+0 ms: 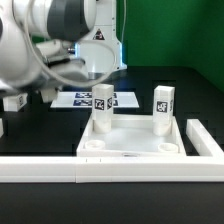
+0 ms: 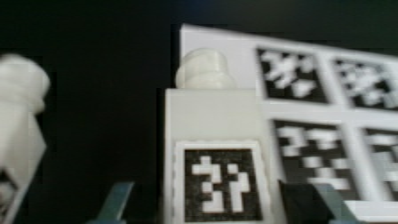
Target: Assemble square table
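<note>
The square table's white slab (image 1: 130,142) lies flat with raised corner sockets. One tagged white leg (image 1: 163,108) stands upright at its far corner on the exterior view's right. A second tagged leg (image 1: 101,112) stands upright, unheld, at the slab's far corner on the exterior view's left. My gripper is shut on a third tagged leg, tilted in the air to the left of the slab. In the wrist view this leg (image 2: 219,150) sits between my fingers (image 2: 121,202) and its screw tip (image 2: 205,70) shows bare against the white marker board. The tip is away from the sockets.
The marker board (image 1: 122,97) lies flat behind the slab, also seen behind the held leg (image 2: 329,80). A long white rail (image 1: 110,168) runs along the front, with a side piece (image 1: 206,140) on the exterior view's right. Another tagged leg (image 1: 14,102) rests at the far left.
</note>
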Controlling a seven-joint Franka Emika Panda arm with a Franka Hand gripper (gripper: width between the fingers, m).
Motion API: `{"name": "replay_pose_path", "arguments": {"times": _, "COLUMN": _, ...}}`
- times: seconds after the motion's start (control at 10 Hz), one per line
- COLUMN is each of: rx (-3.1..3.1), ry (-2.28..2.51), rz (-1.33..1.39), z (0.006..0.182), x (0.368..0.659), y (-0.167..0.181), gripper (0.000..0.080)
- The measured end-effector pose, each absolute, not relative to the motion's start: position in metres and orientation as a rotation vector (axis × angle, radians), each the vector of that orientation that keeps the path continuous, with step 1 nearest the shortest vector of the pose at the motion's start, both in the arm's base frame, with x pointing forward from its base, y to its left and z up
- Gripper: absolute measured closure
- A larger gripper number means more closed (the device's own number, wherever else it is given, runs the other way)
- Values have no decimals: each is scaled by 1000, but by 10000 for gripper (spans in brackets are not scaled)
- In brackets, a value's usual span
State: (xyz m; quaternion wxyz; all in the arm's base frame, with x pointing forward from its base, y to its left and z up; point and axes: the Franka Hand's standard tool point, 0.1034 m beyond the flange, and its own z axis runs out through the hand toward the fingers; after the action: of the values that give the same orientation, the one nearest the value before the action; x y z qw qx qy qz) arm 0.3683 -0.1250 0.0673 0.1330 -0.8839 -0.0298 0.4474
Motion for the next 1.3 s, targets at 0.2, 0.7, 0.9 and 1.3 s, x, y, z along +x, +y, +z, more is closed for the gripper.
{"name": "replay_pose_path", "arguments": {"times": 0.2, "rx": -2566, "ry": -82, "rz": 1277, "z": 107, "x": 379, "y": -120, "gripper": 509}}
{"name": "replay_pose_path", "arguments": {"times": 0.7, "rx": -2754, "ry": -96, "rz": 920, "z": 121, "x": 419, "y": -118, "gripper": 509}}
{"name": "replay_pose_path", "arguments": {"times": 0.9, "rx": -2848, "ry": -180, "rz": 736, "z": 165, "x": 473, "y": -107, "gripper": 509}}
{"name": "replay_pose_path", "arguments": {"times": 1.3, "rx": -2960, "ry": -174, "rz": 360, "z": 164, "x": 486, "y": -113, "gripper": 509}}
